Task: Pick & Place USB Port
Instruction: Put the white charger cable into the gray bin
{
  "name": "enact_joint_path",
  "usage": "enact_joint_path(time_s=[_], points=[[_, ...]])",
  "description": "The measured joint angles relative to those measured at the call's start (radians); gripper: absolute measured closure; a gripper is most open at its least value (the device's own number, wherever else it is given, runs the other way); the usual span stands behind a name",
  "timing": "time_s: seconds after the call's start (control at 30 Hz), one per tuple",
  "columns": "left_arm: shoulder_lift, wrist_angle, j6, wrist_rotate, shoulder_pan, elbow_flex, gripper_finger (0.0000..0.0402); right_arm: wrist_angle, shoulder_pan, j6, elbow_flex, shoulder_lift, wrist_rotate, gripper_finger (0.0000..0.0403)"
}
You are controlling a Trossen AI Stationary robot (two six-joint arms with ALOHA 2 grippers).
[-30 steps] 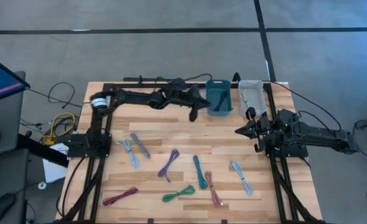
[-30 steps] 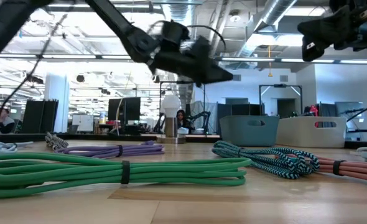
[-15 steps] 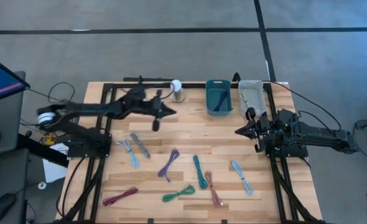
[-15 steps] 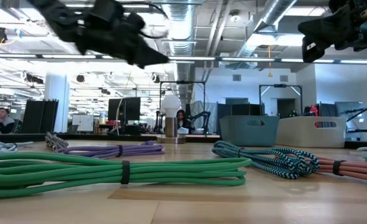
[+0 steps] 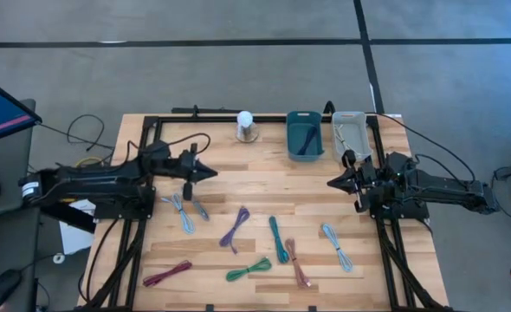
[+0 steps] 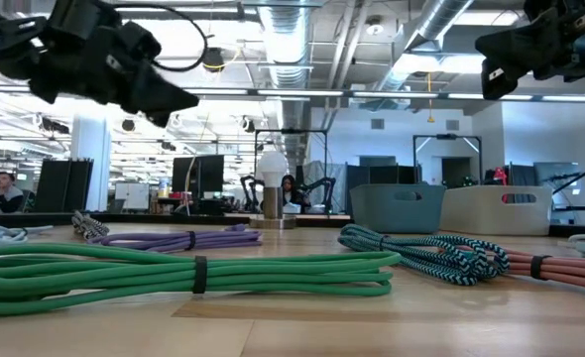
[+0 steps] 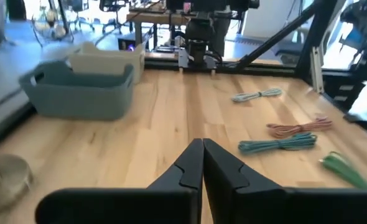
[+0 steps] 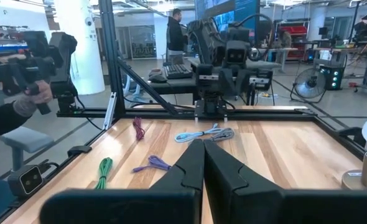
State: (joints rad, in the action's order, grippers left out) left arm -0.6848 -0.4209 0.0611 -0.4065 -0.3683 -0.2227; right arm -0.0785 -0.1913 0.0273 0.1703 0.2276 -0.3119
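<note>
Bundled USB cables [image 5: 238,228] scattered flat across the wooden table [image 5: 255,182].

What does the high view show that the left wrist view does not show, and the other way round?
Only the high view shows both arms whole, with the purple cable, the maroon cable and the white lamp. Only the left wrist view shows the left gripper from close, its fingers shut on nothing, and the room beyond the table. Both show the teal bin beside the grey bin, and the light blue cable.
</note>
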Motion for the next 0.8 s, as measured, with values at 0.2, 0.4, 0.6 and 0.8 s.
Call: enact_joint_path(time_s=[0.2, 0.4, 0.6, 0.8], points=[[0.008, 0.008, -0.1, 0.002, 0.0, 0.007, 0.0387, 0.001, 0.0, 0.0, 0.0, 0.0, 0.002, 0.0402], [0.008, 0.046, -0.104, -0.008, 0.0, 0.007, 0.0389, 0.021, -0.001, 0.0, 0.0, 0.0, 0.003, 0.0402], [0.011, 0.051, -0.104, -0.014, 0.007, 0.007, 0.0389, 0.033, 0.0, 0.0, 0.0, 0.0, 0.002, 0.0402], [0.012, 0.134, -0.104, -0.015, 0.01, 0.007, 0.0389, 0.059, 0.0, 0.0, 0.0, 0.0, 0.003, 0.0402]])
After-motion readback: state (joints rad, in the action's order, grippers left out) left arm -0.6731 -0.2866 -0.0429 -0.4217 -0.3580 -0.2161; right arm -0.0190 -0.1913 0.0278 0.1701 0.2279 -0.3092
